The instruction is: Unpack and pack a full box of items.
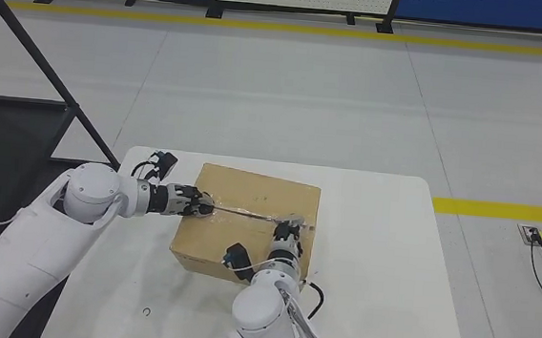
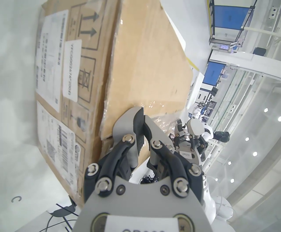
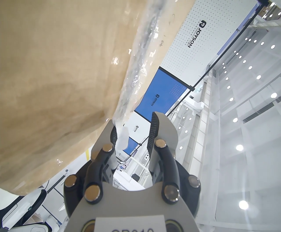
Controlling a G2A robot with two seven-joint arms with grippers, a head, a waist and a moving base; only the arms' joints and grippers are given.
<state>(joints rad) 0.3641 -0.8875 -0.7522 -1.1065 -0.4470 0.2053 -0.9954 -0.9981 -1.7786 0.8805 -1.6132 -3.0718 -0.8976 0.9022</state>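
A closed brown cardboard box (image 1: 250,191) stands on the white table (image 1: 378,273), its top seam sealed with clear tape (image 1: 248,214). My left gripper (image 1: 203,204) is at the left end of that seam. In the left wrist view its fingers are shut (image 2: 140,114) at the top edge of the box (image 2: 142,55), beside crinkled tape (image 2: 158,119); I see nothing between them. My right gripper (image 1: 290,230) is at the seam's right end. It stands part open (image 3: 134,125) over the top of the box (image 3: 54,66), and a loose end of the tape (image 3: 123,137) touches one finger.
A small C-shaped ring (image 1: 146,311) lies on the table near its front left. A black metal frame (image 1: 30,64) stands off the table's left side. Bare table lies right of the box.
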